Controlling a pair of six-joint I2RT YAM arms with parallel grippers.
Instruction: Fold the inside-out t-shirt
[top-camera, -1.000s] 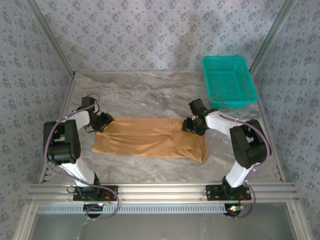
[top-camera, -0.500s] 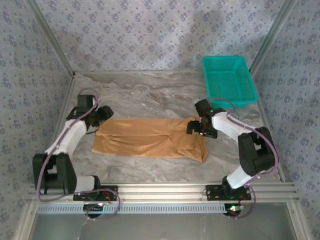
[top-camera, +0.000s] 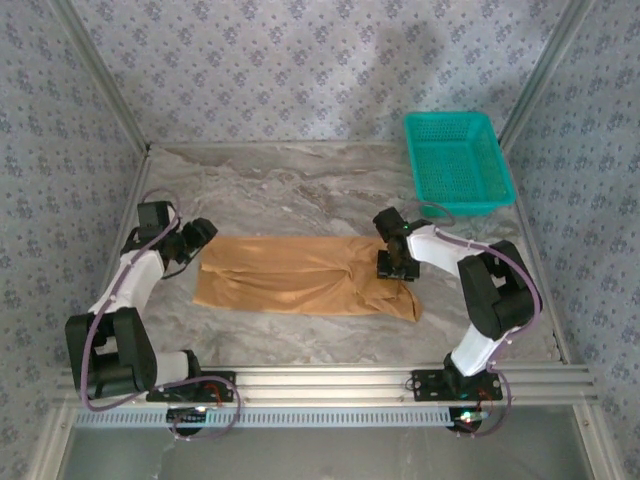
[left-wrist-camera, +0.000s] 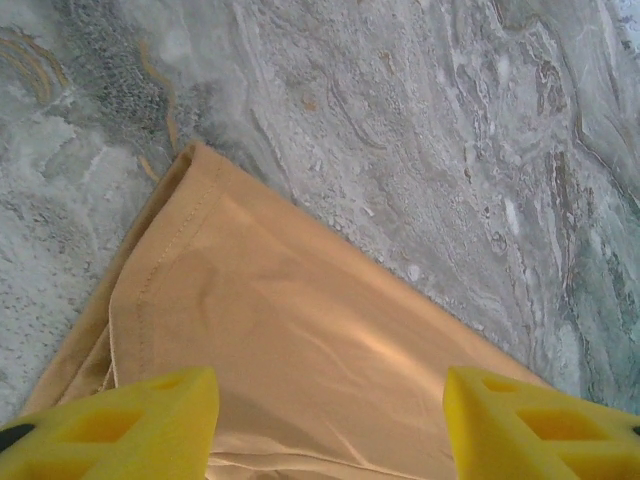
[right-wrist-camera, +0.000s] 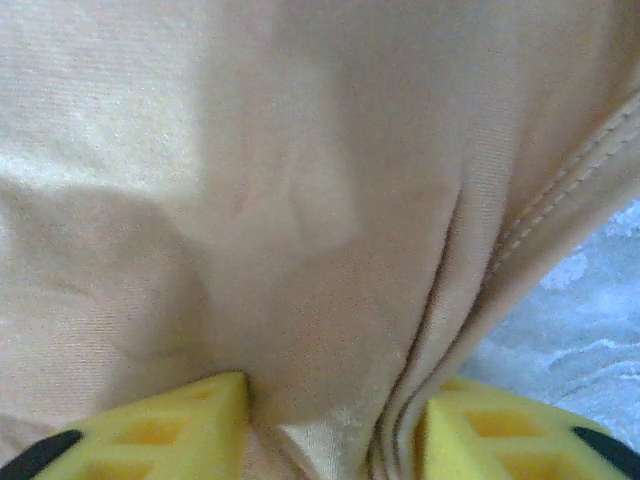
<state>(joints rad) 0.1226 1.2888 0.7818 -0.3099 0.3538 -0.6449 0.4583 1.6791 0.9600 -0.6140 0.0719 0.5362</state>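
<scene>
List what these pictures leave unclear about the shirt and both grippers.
1. Right wrist view: the right gripper has t-shirt cloth bunched between its fingers, but the bottom edge cuts them off. Whether it is clamped cannot be told.
2. Top view: the right gripper's own body hides its jaws.
3. Left wrist view: the left gripper stands open over a t-shirt corner. Exactly how high it is above the cloth is unclear.
4. Top view: the t-shirt's upper layer covers the folds beneath.

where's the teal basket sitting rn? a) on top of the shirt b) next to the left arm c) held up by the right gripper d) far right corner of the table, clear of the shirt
d: in the top view the teal basket sits at the far right corner of the table, with bare marble between it and the tan t-shirt.
</scene>
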